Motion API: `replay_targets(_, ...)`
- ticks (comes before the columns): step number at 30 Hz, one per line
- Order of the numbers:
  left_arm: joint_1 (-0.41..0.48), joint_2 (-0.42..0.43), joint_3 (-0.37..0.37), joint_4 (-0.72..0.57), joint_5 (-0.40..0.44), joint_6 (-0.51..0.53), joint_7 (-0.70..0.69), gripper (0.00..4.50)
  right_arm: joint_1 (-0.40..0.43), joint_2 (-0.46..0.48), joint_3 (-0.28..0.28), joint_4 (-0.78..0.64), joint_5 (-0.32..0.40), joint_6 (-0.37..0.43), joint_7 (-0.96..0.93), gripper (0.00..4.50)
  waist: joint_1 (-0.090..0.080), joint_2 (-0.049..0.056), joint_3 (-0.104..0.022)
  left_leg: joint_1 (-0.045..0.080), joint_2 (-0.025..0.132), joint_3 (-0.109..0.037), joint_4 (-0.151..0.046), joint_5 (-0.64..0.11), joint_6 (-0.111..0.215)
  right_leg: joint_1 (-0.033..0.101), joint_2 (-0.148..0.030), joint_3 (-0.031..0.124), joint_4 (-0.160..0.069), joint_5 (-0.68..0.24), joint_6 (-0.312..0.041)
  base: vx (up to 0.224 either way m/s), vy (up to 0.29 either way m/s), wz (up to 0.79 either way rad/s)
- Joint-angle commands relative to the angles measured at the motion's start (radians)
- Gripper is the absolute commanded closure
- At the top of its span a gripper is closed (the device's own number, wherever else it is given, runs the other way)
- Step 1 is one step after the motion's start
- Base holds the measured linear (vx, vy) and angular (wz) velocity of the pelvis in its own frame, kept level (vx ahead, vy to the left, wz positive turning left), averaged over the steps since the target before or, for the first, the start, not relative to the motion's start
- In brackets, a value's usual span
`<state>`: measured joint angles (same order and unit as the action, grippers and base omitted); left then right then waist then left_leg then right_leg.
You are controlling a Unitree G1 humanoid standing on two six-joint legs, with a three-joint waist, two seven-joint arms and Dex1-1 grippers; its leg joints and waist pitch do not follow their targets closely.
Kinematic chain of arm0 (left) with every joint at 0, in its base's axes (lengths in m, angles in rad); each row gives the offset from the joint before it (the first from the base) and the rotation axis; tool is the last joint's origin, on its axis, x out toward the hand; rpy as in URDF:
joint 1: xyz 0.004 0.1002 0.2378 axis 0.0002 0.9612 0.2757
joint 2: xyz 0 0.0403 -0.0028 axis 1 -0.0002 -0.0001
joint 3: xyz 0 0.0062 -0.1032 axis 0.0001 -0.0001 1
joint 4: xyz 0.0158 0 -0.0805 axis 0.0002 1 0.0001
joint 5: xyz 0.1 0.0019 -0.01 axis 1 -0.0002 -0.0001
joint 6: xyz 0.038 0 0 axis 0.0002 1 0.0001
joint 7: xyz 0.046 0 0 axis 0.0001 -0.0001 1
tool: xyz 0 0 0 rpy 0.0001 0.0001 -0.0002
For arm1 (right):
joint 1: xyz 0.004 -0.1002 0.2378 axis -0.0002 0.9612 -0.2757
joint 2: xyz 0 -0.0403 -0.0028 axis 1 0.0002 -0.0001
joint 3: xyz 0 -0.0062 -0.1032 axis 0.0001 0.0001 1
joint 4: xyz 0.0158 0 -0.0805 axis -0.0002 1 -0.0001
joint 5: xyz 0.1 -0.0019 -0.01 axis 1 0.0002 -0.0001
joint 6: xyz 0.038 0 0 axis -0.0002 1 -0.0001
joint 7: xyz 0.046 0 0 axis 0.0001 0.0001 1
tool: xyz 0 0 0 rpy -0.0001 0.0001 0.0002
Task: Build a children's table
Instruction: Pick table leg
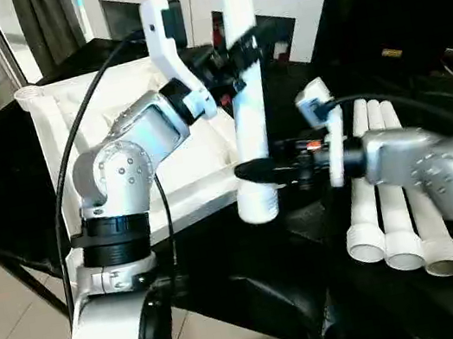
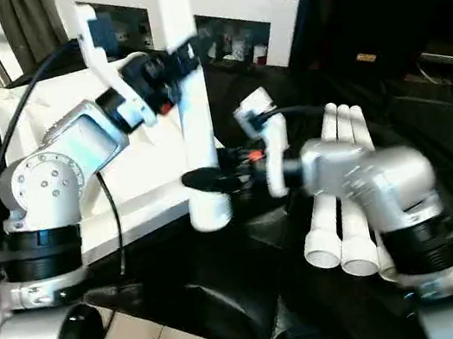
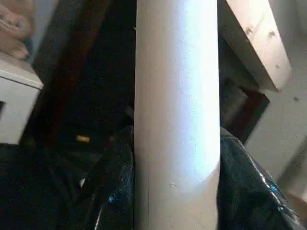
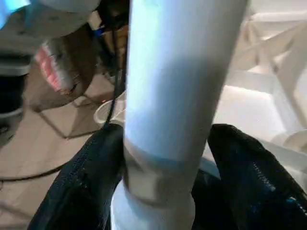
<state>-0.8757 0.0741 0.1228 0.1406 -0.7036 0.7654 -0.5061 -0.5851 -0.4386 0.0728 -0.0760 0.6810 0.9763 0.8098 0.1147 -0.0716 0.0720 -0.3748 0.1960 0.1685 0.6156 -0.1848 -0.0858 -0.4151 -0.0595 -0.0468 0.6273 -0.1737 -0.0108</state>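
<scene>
I have the long white tapered plastic leg (image 1: 249,113) upright between both arms, left claw (image 1: 234,52) pinching it high, right claw (image 1: 255,173) spread around its lower end, just right of the white ribbed table top (image 1: 165,171) on the black-draped tabletop (image 1: 255,279).

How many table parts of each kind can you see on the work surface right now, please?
Table top: 1
Leg held upright between the left gripper and right gripper: 1
Legs lying side by side on the black-draped surface: 3
Total: 5 parts
</scene>
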Motion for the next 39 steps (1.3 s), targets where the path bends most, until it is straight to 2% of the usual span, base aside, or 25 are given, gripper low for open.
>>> replay_targets(1, -0.037, -0.002, -0.022, 0.005, -0.021, 0.023, -0.032, 2.73, -0.007, -0.026, 0.008, -0.025, 0.022, 0.009, 0.046, 1.41, 0.002, 0.002, -0.083, 0.006, 0.022, -0.002, -0.065, -0.081, -0.005, 0.070, -0.067, 0.040, -0.067, -0.150, -0.159, 0.000, 0.000, 0.00)
replay_targets(6, -0.044, -0.003, -0.018, 0.008, -0.030, 0.025, -0.035, 2.73, -0.005, -0.033, 0.008, -0.029, 0.037, 0.018, 0.070, 1.41, 0.001, 0.001, -0.083, 0.006, 0.022, -0.002, -0.065, -0.081, -0.001, 0.070, -0.067, 0.039, -0.067, -0.152, -0.174, 0.000, 0.000, 0.00)
replay_targets(15, -0.042, -0.009, -0.016, -0.007, -0.047, 0.038, -0.064, 2.73, 0.001, -0.012, 0.008, -0.006, 0.060, 0.044, 0.084, 1.41, 0.002, -0.002, -0.082, 0.007, 0.022, -0.002, -0.065, -0.087, -0.003, 0.068, -0.068, 0.038, -0.071, -0.196, -0.162, 0.000, 0.000, 0.00)
replay_targets(25, -0.040, 0.000, -0.025, -0.015, -0.053, 0.036, -0.086, 2.73, -0.008, -0.004, -0.005, 0.014, 0.062, 0.047, 0.081, 1.41, 0.003, 0.000, -0.083, 0.006, 0.022, -0.002, -0.065, -0.078, -0.004, 0.069, -0.067, 0.039, -0.069, -0.174, -0.165, 0.000, 0.000, 0.00)
replay_targets(27, -0.039, -0.001, -0.025, -0.018, -0.054, 0.037, -0.087, 2.73, -0.007, -0.003, -0.005, 0.014, 0.066, 0.048, 0.080, 1.41, 0.002, -0.002, -0.083, 0.006, 0.022, -0.001, -0.064, -0.079, -0.003, 0.069, -0.067, 0.039, -0.070, -0.177, -0.164, 0.000, 0.000, 0.00)
replay_targets(29, -0.039, -0.001, -0.025, -0.019, -0.053, 0.035, -0.088, 2.73, -0.005, -0.003, -0.005, 0.015, 0.068, 0.048, 0.080, 1.68, 0.002, -0.001, -0.082, 0.006, 0.022, -0.002, -0.065, -0.082, -0.004, 0.069, -0.068, 0.038, -0.070, -0.182, -0.164, 0.000, 0.000, 0.00)
replay_targets(32, -0.038, -0.002, -0.022, -0.020, -0.056, 0.035, -0.088, 2.73, -0.003, -0.001, -0.003, 0.018, 0.066, 0.045, 0.079, 1.75, 0.002, -0.001, -0.082, 0.006, 0.022, -0.002, -0.065, -0.082, -0.006, 0.069, -0.068, 0.038, -0.070, -0.187, -0.163, 0.000, 0.000, 0.00)
replay_targets(33, -0.038, -0.002, -0.022, -0.020, -0.056, 0.035, -0.089, 2.73, -0.003, -0.001, -0.003, 0.019, 0.065, 0.045, 0.079, 2.08, 0.002, -0.001, -0.083, 0.006, 0.022, -0.002, -0.065, -0.081, -0.006, 0.068, -0.067, 0.038, -0.070, -0.185, -0.163, 0.000, 0.000, 0.00)
replay_targets(37, -0.040, -0.001, -0.018, -0.023, -0.061, 0.038, -0.089, 2.73, -0.005, 0.006, -0.005, 0.028, 0.065, 0.043, 0.075, 2.25, 0.003, -0.001, -0.083, 0.007, 0.022, -0.001, -0.065, -0.079, -0.005, 0.068, -0.067, 0.038, -0.069, -0.176, -0.167, 0.000, 0.000, 0.00)
replay_targets(39, -0.040, 0.000, -0.018, -0.022, -0.061, 0.038, -0.091, 2.73, -0.006, 0.008, -0.005, 0.030, 0.066, 0.043, 0.074, 2.49, 0.002, -0.001, -0.084, 0.007, 0.023, -0.002, -0.065, -0.075, -0.005, 0.069, -0.067, 0.038, -0.068, -0.168, -0.168, 0.000, 0.000, 0.00)
